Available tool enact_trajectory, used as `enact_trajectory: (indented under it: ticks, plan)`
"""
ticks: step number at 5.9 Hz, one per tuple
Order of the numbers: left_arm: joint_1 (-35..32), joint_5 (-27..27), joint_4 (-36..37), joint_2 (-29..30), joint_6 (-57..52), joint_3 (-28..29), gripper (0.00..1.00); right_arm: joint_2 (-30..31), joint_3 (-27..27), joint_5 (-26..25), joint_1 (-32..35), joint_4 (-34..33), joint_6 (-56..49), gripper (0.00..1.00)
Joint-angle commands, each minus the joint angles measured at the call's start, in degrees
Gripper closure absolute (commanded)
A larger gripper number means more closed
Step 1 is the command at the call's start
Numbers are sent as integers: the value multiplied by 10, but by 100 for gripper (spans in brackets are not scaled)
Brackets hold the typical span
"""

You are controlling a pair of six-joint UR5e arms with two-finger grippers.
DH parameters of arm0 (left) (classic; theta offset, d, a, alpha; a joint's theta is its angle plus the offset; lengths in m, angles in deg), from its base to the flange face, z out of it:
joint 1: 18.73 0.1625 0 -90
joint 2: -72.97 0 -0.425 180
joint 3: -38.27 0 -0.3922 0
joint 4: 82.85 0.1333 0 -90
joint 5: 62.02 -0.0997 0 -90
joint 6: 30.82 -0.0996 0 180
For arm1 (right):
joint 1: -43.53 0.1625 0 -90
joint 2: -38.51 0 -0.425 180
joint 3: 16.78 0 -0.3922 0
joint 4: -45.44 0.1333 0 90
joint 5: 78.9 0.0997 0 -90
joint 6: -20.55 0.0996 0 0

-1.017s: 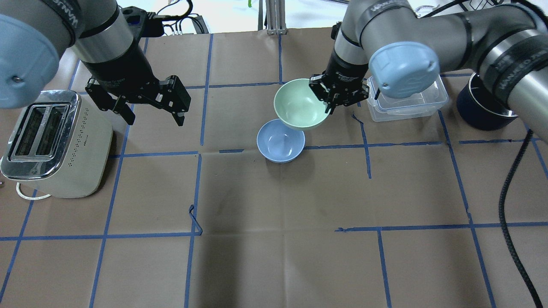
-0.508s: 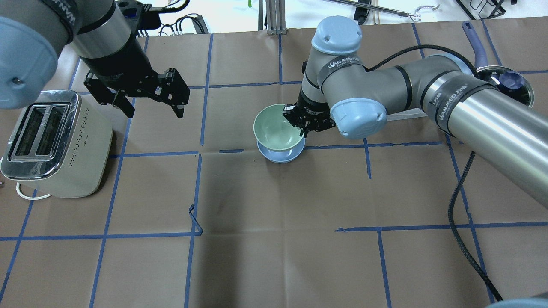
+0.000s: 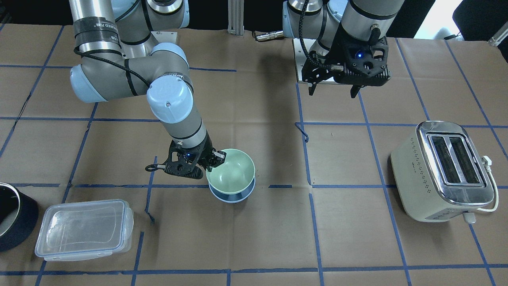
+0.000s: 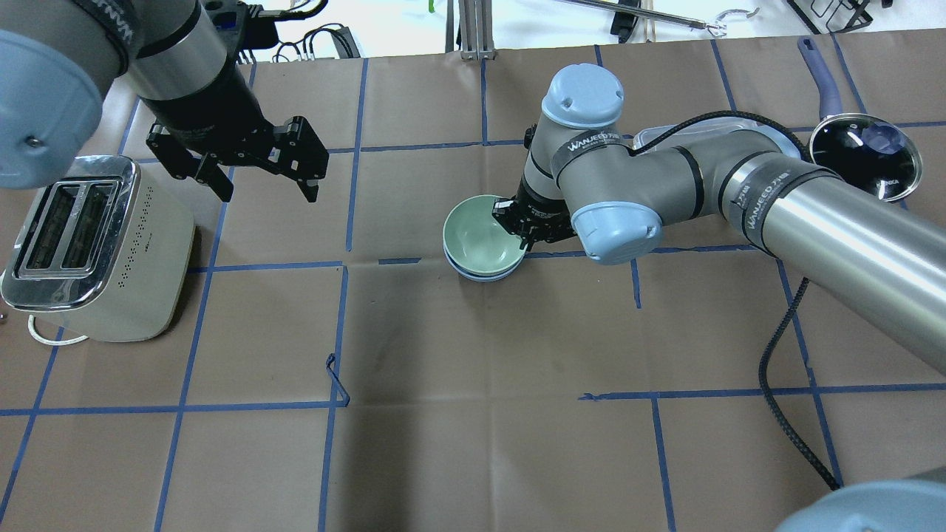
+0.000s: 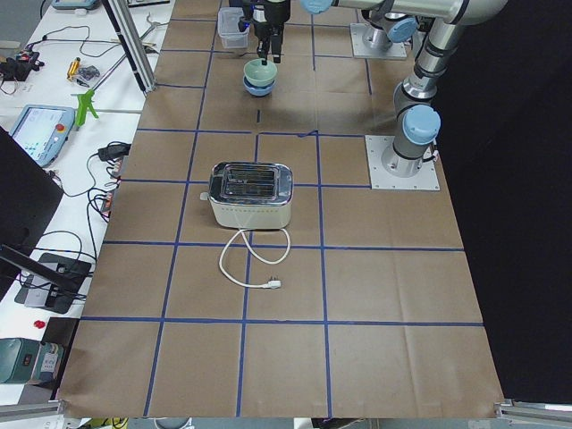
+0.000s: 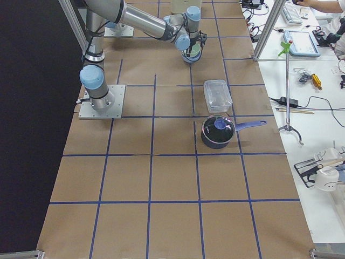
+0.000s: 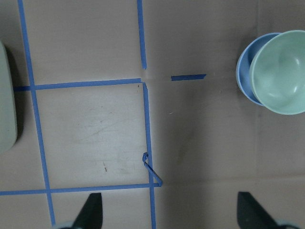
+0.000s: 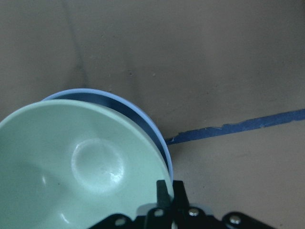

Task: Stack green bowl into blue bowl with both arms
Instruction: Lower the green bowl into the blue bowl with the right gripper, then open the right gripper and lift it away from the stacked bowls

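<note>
The green bowl [image 4: 479, 235] is held just above the blue bowl [image 4: 480, 275] near the table's middle, and only the blue rim shows beneath it. Both bowls also show in the front view, the green bowl [image 3: 232, 171] above the blue bowl [image 3: 232, 197]. My right gripper [image 4: 519, 225] is shut on the green bowl's right rim. The right wrist view shows its fingers [image 8: 164, 188] pinching that rim over the blue bowl [image 8: 138, 110]. My left gripper [image 4: 267, 196] is open and empty, held above the table to the bowls' left. Its wrist view shows both bowls [image 7: 281, 71] at the upper right.
A cream toaster [image 4: 96, 244] stands at the left edge with its cord trailing. A clear lidded container [image 3: 83, 228] and a dark pot [image 4: 865, 151] with a blue handle are on the right, behind my right arm. A black cable [image 4: 783, 355] hangs over the table's right side.
My right gripper carried the green bowl left and toward the robot, then lowered it toward the blue bowl. My left gripper stayed open and barely moved.
</note>
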Motion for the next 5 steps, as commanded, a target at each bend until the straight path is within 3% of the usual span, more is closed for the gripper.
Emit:
enact_trajectory:
  ticks: [1, 2, 5]
  plan:
    - [0, 0, 0, 0, 0, 0, 1, -4, -4, 0, 0, -4, 1, 21]
    - [0, 0, 0, 0, 0, 0, 1, -1, -36, -3, -1, 5, 1, 0]
    - [0, 0, 0, 0, 0, 0, 1, 50, -167, -5, -38, 247, -33, 0]
